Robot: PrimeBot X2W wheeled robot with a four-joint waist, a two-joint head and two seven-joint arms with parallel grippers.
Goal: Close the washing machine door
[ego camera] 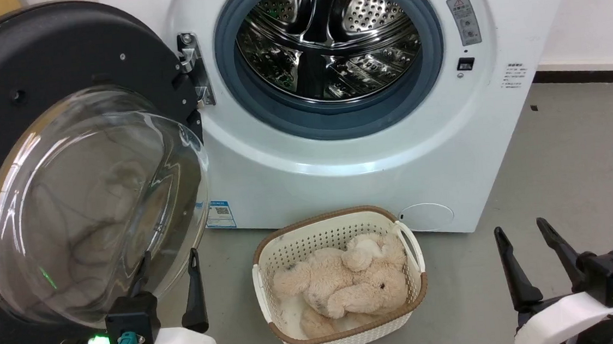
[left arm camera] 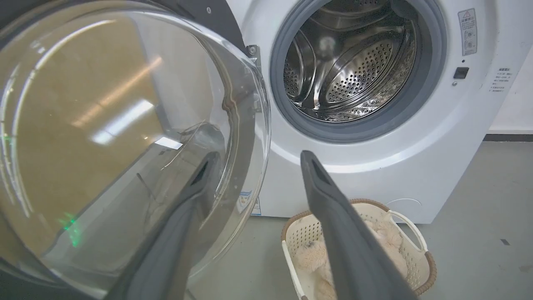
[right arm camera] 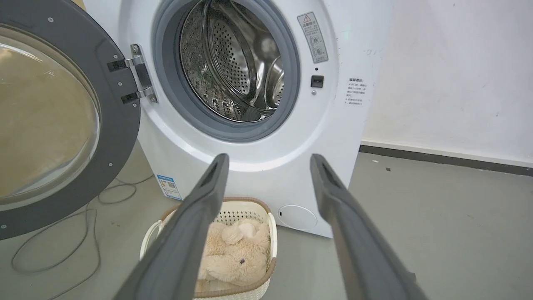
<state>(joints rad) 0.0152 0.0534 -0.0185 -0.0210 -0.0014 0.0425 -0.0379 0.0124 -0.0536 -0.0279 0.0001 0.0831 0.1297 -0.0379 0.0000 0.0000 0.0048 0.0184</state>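
The white washing machine [ego camera: 372, 167] stands ahead with its steel drum [ego camera: 326, 36] exposed. Its round black door [ego camera: 40, 61] hangs wide open on the left, hinge [ego camera: 191, 66] at its right side, the clear glass bowl [ego camera: 96, 205] bulging toward me. My left gripper [ego camera: 167, 259] is open just below the bowl's lower right rim; in the left wrist view [left arm camera: 256, 160] one finger lies in front of the glass [left arm camera: 125, 137]. My right gripper [ego camera: 522, 231] is open at the lower right, well clear of the machine [right arm camera: 258, 175] and the door [right arm camera: 120, 125].
A cream basket [ego camera: 347, 335] holding a beige plush toy [ego camera: 348, 283] sits on the grey floor right in front of the washer, between my grippers. A cable [right arm camera: 83, 233] trails on the floor under the door. A white wall [right arm camera: 449, 71] stands to the right.
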